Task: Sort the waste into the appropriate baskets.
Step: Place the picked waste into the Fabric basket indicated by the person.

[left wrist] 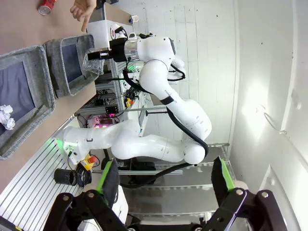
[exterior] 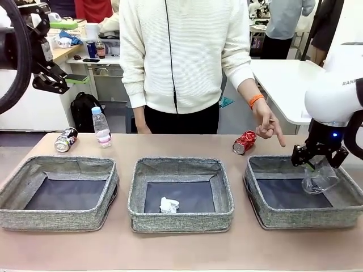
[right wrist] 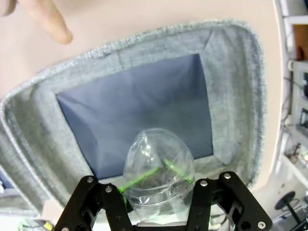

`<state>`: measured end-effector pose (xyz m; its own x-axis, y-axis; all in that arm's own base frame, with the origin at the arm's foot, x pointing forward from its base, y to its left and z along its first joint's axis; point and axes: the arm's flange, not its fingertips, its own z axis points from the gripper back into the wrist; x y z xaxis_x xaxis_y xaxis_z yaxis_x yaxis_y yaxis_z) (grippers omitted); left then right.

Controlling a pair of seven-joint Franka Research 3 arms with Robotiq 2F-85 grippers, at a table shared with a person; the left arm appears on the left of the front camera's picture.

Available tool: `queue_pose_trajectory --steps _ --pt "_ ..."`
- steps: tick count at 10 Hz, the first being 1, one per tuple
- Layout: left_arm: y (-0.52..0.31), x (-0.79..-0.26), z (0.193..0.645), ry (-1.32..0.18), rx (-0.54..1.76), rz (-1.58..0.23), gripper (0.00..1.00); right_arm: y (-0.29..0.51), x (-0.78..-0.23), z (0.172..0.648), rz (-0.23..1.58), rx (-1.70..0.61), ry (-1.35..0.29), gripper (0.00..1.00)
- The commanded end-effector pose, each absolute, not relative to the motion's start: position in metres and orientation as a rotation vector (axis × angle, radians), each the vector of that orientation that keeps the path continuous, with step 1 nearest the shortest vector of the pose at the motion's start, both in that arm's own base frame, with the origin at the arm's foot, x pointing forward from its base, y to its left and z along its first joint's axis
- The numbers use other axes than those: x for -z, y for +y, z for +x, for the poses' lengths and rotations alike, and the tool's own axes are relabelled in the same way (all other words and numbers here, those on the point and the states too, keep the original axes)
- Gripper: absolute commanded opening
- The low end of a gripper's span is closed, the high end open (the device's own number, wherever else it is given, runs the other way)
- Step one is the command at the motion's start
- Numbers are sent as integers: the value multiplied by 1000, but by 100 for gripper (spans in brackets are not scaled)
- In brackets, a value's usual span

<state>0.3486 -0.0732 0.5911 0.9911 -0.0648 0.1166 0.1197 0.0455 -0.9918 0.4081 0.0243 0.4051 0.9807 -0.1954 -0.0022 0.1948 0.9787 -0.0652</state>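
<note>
Far left, the left gripper [left wrist: 163,175] hangs high, jaws spread, empty. Over to the right: the right gripper [exterior: 319,156] is clamped on the clear plastic cup [exterior: 319,179], base pointing down, directly over the right-hand grey woven basket [exterior: 266,218]. I'd say a straight release lands it.

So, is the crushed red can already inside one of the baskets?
No, the crushed red can lies on the table beyond the right basket.

Bright, even light, soft shadows, fisheye edges
</note>
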Motion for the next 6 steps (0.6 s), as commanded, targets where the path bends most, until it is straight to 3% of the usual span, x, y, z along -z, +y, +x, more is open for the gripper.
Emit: queue_pose_trajectory --steps 1,2,3,4,5,6 --pt "-71 -590 347 -48 169 -1514 100 23 -405 409 -88 176 5 0" --pt "-71 -590 347 -48 169 -1514 100 25 -405 410 -95 181 -1 59" --pt "-71 -590 347 -48 169 -1514 100 29 -406 411 -99 191 1 59" --pt "-71 -590 347 -48 169 -1514 100 32 -406 413 -92 202 -1 100" --pt "-71 -590 347 -48 169 -1514 100 34 -406 414 -83 206 -7 63" --pt "-71 -590 347 -48 169 -1514 100 35 -407 414 -84 206 -7 100"
